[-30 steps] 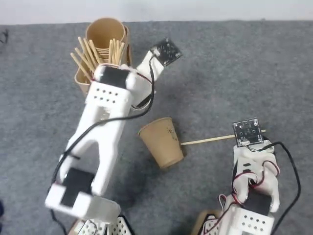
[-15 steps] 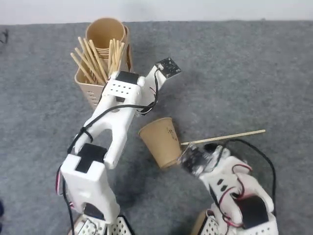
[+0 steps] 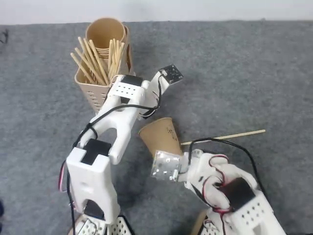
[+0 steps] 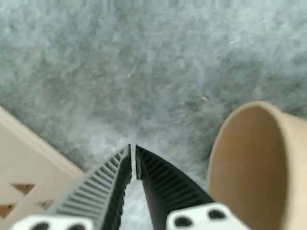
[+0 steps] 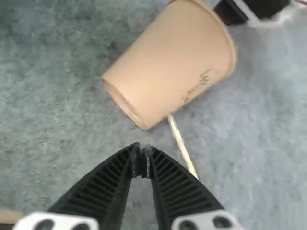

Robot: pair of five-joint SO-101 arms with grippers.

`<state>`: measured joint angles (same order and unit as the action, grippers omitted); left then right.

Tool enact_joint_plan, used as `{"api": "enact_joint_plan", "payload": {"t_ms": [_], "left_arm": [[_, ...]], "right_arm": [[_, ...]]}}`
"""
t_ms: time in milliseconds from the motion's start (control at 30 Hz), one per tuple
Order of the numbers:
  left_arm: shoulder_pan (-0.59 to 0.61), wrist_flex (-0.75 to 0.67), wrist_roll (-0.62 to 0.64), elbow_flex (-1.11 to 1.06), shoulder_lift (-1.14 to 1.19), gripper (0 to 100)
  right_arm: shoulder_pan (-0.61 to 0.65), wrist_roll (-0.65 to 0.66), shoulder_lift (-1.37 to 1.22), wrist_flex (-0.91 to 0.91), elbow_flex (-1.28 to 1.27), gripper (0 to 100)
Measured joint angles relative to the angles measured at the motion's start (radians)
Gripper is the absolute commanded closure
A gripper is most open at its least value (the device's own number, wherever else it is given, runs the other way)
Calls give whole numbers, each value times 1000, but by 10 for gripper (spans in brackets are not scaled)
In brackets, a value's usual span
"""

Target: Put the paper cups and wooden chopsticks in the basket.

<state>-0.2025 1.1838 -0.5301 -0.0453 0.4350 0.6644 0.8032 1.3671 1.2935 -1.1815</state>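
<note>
Grey-covered bench [image 3: 254,73]. The basket [image 3: 90,90] stands near the far-left corner and holds stacked cups [image 3: 105,34] and a chopstick bundle [image 3: 90,56]. One paper cup [image 3: 161,142] lies on its side mid-bench, with a loose chopstick [image 3: 230,136] beside it. The left fingers [image 4: 110,187] are nearly together and empty, between basket and cup. The right fingers [image 5: 115,179] are closed and empty — just short of the cup's base.

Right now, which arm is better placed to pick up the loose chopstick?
Right, probably. Its shut hand points at the chopstick's near end, beside the cup's base. The left hand, also shut, sits by the cup's mouth near the basket, with the cup between it and the chopstick.
</note>
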Motion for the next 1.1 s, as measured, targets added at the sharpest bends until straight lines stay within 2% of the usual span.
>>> {"api": "enact_joint_plan", "payload": {"t_ms": [400,533,867,1000,1100], "left_arm": [[-63,35,0,0,0,989],[-74,107,0,41,0,989],[-107,394,5,244,0,989],[-129,407,0,256,0,989],[-83,390,0,308,0,989]], "right_arm": [[0,35,-31,-258,-178,990],[0,48,-31,-267,-190,990],[-3,52,-28,-304,-224,990],[-5,52,-29,-304,-224,990],[-5,52,-17,-273,-222,990]]}}
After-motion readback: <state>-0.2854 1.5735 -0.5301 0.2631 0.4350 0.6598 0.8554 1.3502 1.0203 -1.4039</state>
